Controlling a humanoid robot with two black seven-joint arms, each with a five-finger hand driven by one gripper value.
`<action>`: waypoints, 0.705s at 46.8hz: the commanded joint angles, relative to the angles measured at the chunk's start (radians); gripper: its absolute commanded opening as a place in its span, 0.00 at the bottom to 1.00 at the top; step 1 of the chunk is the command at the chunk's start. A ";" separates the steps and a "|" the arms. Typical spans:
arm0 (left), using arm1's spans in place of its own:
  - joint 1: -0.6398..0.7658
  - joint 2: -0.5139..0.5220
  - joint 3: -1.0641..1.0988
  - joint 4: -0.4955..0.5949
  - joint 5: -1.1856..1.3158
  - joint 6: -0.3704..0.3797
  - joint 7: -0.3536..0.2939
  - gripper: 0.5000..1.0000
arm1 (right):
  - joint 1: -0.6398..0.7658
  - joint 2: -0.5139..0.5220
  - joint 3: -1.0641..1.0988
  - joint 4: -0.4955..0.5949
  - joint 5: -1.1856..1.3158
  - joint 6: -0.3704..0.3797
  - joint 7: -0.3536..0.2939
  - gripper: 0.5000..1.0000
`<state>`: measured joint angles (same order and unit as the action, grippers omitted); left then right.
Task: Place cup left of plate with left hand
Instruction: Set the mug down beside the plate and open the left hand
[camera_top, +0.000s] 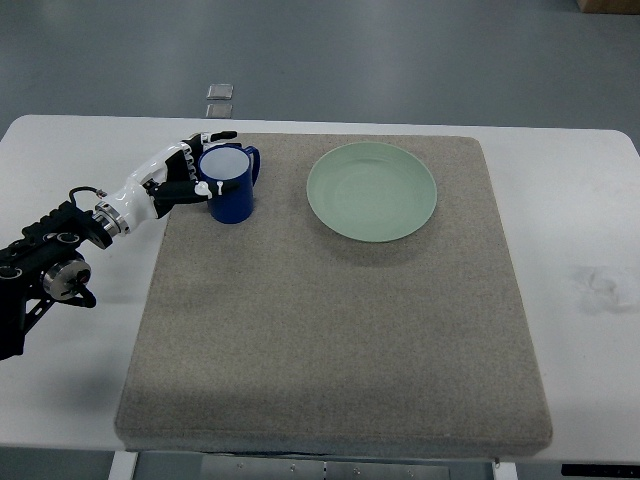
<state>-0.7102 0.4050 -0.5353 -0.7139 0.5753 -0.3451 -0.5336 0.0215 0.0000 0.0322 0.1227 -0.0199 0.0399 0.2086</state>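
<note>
even, bright overhead light, fairly diffuse. the green plate (371, 191) drops a soft shadow toward the near edge of the grey mat (330, 330). the white desk (590, 300) looks slightly washed out. focus is sharp enough, perhaps softer at the corners.

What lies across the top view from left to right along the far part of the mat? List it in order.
Robot's left hand → dark blue ceramic cup, which the fingers wrap → round pale green plate on the grey felt mat → bare white table.
</note>
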 joint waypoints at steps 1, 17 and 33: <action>0.001 0.000 0.000 0.001 0.002 -0.002 0.000 0.86 | 0.000 0.000 0.000 0.000 0.000 0.000 0.000 0.86; 0.003 0.006 -0.009 -0.004 -0.002 -0.003 0.001 0.93 | 0.000 0.000 0.000 0.000 0.000 0.000 0.000 0.86; 0.003 0.061 -0.032 -0.010 -0.054 -0.015 0.000 0.97 | 0.000 0.000 0.000 0.000 0.000 0.000 0.000 0.86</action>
<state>-0.7071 0.4457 -0.5655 -0.7211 0.5349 -0.3569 -0.5334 0.0215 0.0000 0.0322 0.1227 -0.0199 0.0399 0.2086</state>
